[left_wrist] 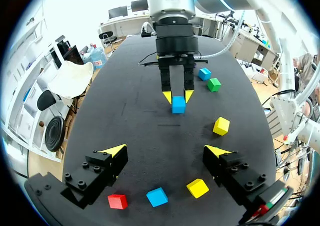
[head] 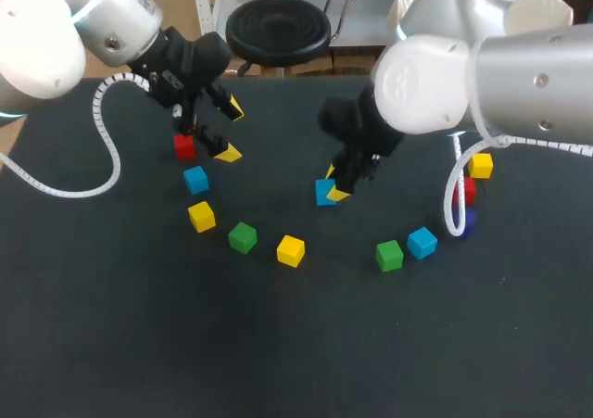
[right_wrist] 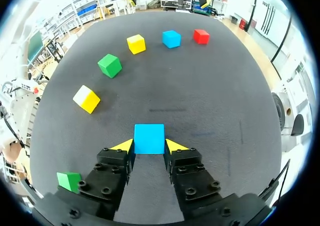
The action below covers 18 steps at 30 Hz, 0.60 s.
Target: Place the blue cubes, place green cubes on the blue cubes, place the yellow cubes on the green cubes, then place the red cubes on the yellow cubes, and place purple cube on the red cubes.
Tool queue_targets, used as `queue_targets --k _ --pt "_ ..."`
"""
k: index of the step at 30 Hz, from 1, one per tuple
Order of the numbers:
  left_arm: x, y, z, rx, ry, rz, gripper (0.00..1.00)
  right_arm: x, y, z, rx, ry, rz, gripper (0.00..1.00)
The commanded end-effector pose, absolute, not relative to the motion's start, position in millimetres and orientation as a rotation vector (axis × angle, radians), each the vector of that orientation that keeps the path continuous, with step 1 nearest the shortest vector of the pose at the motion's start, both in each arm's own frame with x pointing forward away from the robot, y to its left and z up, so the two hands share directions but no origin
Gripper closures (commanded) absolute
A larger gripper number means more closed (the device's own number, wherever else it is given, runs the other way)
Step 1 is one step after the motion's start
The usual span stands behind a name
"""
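Our left arm (head: 46, 38) comes in from the far left corner with its wrist bent down toward the worktop (head: 278, 344). The left gripper (head: 232, 133) hangs over the left end of the curved row of cubes. Our right arm (head: 519, 75) enters from the right and reaches past the middle. The right gripper (head: 334, 184) points steeply down at the centre of the worktop.

In the head view the purple cube (head: 470, 220) is half hidden behind the right arm's white cable (head: 448, 200). The right red cube (head: 468, 190), just beyond it, is partly covered too. The right wrist also blocks part of the blue cube (right_wrist: 149, 138) in that view. We cannot tell whether this cube rests on the worktop or is lifted just off it.

The left gripper is spread wide and grasps nothing. In its wrist view the left red cube (left_wrist: 117, 201), the left blue cube (left_wrist: 157, 197) and a yellow cube (left_wrist: 198, 188) lie on the worktop under the span of its fingers, and it touches none of them. The right gripper is clamped on the blue cube, with its yellow tips pressing two opposite sides. That cube sits near the middle of the worktop, apart from the row.
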<state>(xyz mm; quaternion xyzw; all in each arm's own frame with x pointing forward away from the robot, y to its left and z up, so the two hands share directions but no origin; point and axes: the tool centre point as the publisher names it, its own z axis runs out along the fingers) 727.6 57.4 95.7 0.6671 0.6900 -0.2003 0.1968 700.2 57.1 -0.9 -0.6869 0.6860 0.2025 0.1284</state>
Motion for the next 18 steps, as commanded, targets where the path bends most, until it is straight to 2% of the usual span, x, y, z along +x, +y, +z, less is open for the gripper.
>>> queue_targets --k 1,18 --pt "727.2 57.9 95.8 1.868 1.931 -0.56 0.0 692.0 54.3 -1.7 -1.975 2.0 0.574 1.0" --pt "727.2 57.9 95.8 1.868 1.931 -0.56 0.0 694.2 55.4 -1.8 -1.982 1.996 0.563 1.0"
